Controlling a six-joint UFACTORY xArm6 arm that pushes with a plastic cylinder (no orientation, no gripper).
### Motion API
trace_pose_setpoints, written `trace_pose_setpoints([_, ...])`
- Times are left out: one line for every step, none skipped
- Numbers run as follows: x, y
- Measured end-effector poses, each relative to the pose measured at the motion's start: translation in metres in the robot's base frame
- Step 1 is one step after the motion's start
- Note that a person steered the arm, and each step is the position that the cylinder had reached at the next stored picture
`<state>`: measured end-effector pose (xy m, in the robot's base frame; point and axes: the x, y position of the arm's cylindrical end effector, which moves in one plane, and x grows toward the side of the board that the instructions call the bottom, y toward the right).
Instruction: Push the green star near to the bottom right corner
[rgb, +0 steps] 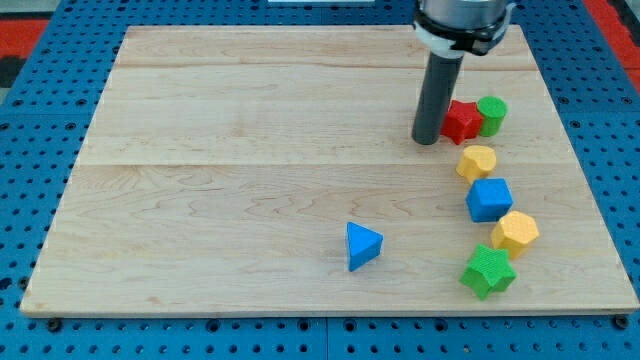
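The green star (488, 271) lies near the board's bottom right, close to the bottom edge. A yellow block (515, 232) sits just above and to its right, touching or nearly touching it. My tip (427, 141) is at the view's upper right, far above the star and just left of a red star-like block (461, 121). The rod stands upright over the board.
A green cylinder (492, 115) sits right of the red block. Below them are a yellow hexagon-like block (477, 161) and a blue cube (489, 199). A blue triangle (362, 245) lies at lower centre. The wooden board (220, 180) sits on a blue pegboard.
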<state>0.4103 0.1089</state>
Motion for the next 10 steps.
trace_pose_setpoints([0.001, -0.067])
trace_pose_setpoints([0.03, -0.129])
trace_pose_setpoints([0.096, -0.171])
trace_pose_setpoints([0.188, -0.166])
trace_pose_setpoints([0.208, -0.157])
trace_pose_setpoints([0.208, -0.126])
trace_pose_setpoints([0.208, -0.01])
trace_pose_setpoints([0.208, 0.014])
trace_pose_setpoints([0.192, 0.061])
trace_pose_setpoints([0.19, 0.081])
